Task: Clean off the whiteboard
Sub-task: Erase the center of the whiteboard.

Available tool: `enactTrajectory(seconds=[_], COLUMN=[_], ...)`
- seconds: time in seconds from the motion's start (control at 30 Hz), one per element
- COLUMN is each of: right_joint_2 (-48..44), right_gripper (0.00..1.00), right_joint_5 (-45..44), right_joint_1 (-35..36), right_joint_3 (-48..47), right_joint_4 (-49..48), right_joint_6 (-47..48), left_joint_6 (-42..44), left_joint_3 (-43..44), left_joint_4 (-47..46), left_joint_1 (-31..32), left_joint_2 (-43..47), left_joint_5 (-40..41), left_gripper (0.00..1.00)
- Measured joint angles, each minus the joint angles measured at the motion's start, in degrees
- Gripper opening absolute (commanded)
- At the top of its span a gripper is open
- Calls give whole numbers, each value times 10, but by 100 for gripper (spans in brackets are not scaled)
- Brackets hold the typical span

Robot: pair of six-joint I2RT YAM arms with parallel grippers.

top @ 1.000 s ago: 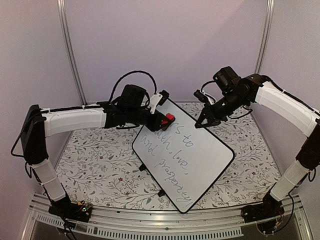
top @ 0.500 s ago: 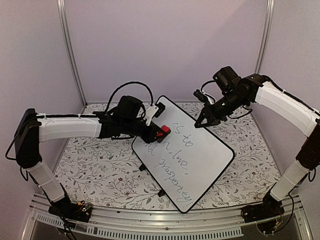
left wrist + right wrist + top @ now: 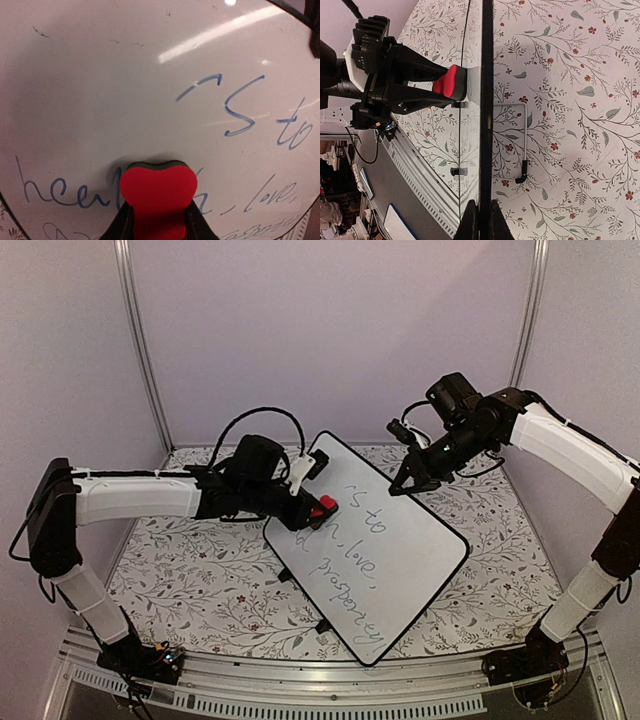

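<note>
Two grippers at the whiteboard (image 3: 400,560), both clamped shut. Stands propped at a slant on the floral tablecloth (image 3: 190,570), one rounded corner toward the arm bases, the opposite corner toward the back wall.

Left gripper (image 3: 316,510) closed on a red eraser (image 3: 324,505), over the whiteboard's upper left part, just inside the left rim. From the left wrist, dark fingers (image 3: 119,226) pinching the eraser (image 3: 159,192) by its sides, its dark felt face against the whiteboard (image 3: 110,70). Blue handwriting (image 3: 240,112) around the eraser: "rs to" above right, then "hea", a gap hidden behind the eraser, and "love," with another line barely showing below. Above the eraser only bare white with a few faint specks.

Right gripper (image 3: 408,486) at the whiteboard's upper right edge, jaws pressed together on the thin black rim. From the right wrist, whiteboard (image 3: 486,100) seen edge-on, both fingers (image 3: 469,222) squeezing that rim, and a bent wire stand (image 3: 520,145) on the tablecloth at its back side. Eraser (image 3: 451,82) and left gripper (image 3: 451,85) on the writing side, the eraser meeting the surface.

Small black feet (image 3: 286,576) along the whiteboard's left rim.
</note>
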State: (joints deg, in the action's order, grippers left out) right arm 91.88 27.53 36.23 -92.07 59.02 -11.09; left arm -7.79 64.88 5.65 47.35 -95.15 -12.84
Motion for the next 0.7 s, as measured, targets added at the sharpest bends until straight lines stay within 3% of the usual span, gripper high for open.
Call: enactTrajectory(seconds=[0.7], right_joint_2=[0], right_gripper=[0], right_joint_5=[-5], right_joint_1=[0], right_joint_3=[0], right_joint_4=[1], right_joint_6=[0], left_joint_6=[14], left_joint_3=[89], left_joint_4=[48], left_joint_1=[0], left_joint_2=[-37], left_joint_5=[-5], left_gripper=[0])
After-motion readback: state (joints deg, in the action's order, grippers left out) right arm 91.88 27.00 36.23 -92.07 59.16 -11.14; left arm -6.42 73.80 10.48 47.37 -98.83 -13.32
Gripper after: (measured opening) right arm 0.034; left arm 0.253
